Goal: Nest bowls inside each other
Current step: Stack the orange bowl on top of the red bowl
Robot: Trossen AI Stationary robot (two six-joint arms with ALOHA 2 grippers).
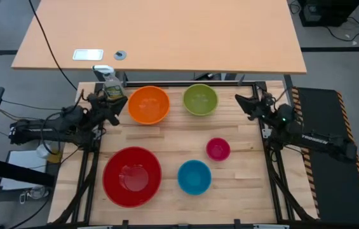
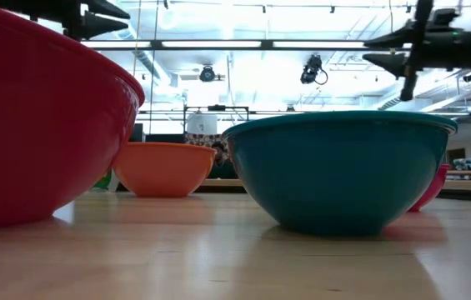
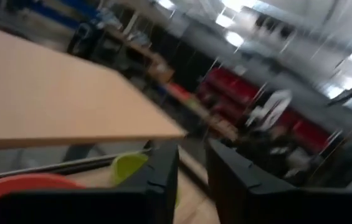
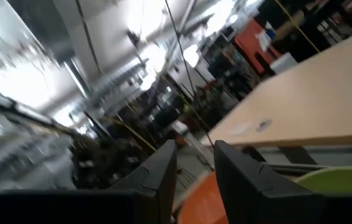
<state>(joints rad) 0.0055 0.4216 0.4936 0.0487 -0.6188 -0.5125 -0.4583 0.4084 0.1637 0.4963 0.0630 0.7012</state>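
Observation:
Five bowls rest on their bases on the wooden table (image 1: 166,137), all apart. The orange bowl (image 1: 148,105) and the lime green bowl (image 1: 200,99) stand at the far side. The pink bowl (image 1: 218,149) is right of the middle. The red bowl (image 1: 131,176) and the blue bowl (image 1: 194,177) sit near the front. My left gripper (image 1: 114,105) hovers open by the table's far left edge, left of the orange bowl. My right gripper (image 1: 244,102) hovers open at the far right, right of the green bowl. Both are raised and hold nothing.
A spray bottle (image 1: 110,86) stands at the table's far left corner, close to my left gripper. A larger tan tabletop (image 1: 166,35) lies beyond the far edge. Bare wood shows in the table's middle and along the near edge.

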